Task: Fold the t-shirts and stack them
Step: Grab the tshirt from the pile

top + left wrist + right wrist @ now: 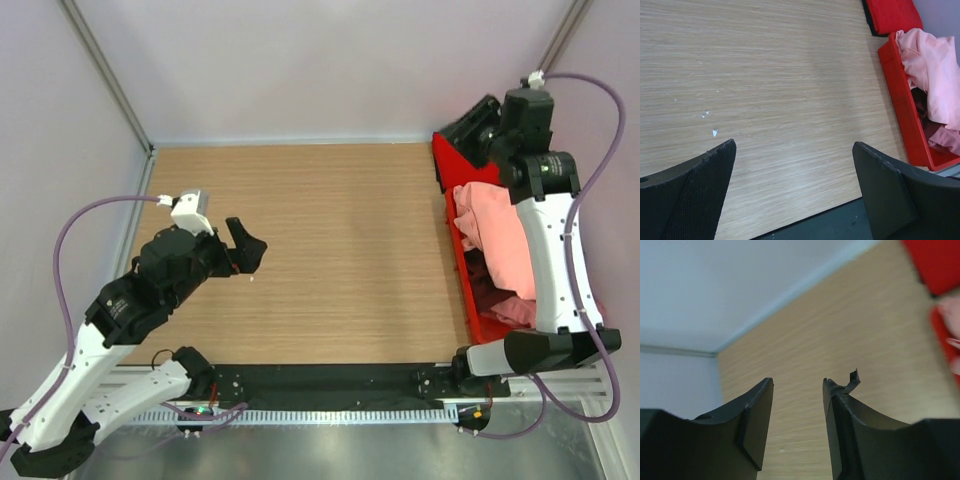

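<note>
A wooden table (330,250) seen from above, with a robot arm at each near corner. A red plastic bin (465,270) stands along the table's right edge, and the unfolded t-shirts are heaped inside it; a folded stack, red on black, lies just beyond its far end.

A salmon-pink shirt (495,235) lies crumpled on top, filling the far and middle part of the bin and spilling a little over its left wall. Under it, a dark maroon shirt (922,107) shows as a shadowed patch. A dusty pink shirt (945,137) sits bunched at the near end of the bin. None of the shirts in the bin is folded.

The left gripper (794,145) hovers over the left side of the table, well apart from the bin. Its jaws are spread wide and grasp nothing; only bare wood shows between them. A few tiny white specks (714,132) lie on the wood just beyond its left fingertip.

The right arm reaches up along the bin, and the right gripper (797,381) hangs above the bin's far end, pointing across the table toward the back wall. Its jaws are parted with an empty gap, released. A small torn flap (854,377) curls up from the tip of one finger.
</note>
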Motion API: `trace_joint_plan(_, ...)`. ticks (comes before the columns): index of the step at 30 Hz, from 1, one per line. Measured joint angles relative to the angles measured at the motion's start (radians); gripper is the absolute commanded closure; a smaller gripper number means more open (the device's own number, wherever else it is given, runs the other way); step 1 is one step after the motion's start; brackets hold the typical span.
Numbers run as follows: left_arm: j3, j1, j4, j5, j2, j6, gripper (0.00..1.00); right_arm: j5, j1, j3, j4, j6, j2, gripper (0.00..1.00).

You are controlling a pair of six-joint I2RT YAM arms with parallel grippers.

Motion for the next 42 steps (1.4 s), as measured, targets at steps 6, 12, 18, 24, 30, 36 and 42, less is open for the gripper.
trace_joint_plan(6,-0.016,0.0,-0.004,0.013,0.001,0.003,0.0,0.301,-0.153,-0.227,-0.174,-0.146,0.038,0.36)
trace_joint_plan(12,-0.074,0.0,0.009,0.039,0.003,0.005,0.0,0.393,-0.247,-0.349,-0.184,-0.249,0.139,0.3)
trace_joint_plan(18,-0.079,0.0,0.03,0.046,0.042,0.016,0.0,0.39,-0.238,-0.43,-0.138,-0.329,0.222,0.4)
trace_joint_plan(24,-0.082,0.0,0.039,0.048,0.045,0.037,0.0,0.422,-0.238,-0.447,-0.123,-0.376,0.294,0.99)
trace_joint_plan(30,-0.138,0.0,0.087,0.06,0.027,0.037,0.0,0.414,-0.179,-0.232,-0.235,-0.371,0.276,0.99)
trace_joint_plan(36,-0.154,0.003,0.097,0.065,0.077,0.032,0.0,0.092,-0.042,-0.008,-0.14,-0.259,0.064,0.99)
trace_joint_plan(42,-0.127,0.024,0.059,0.014,0.056,0.033,0.0,-0.264,0.05,0.021,0.171,0.036,-0.128,0.99)
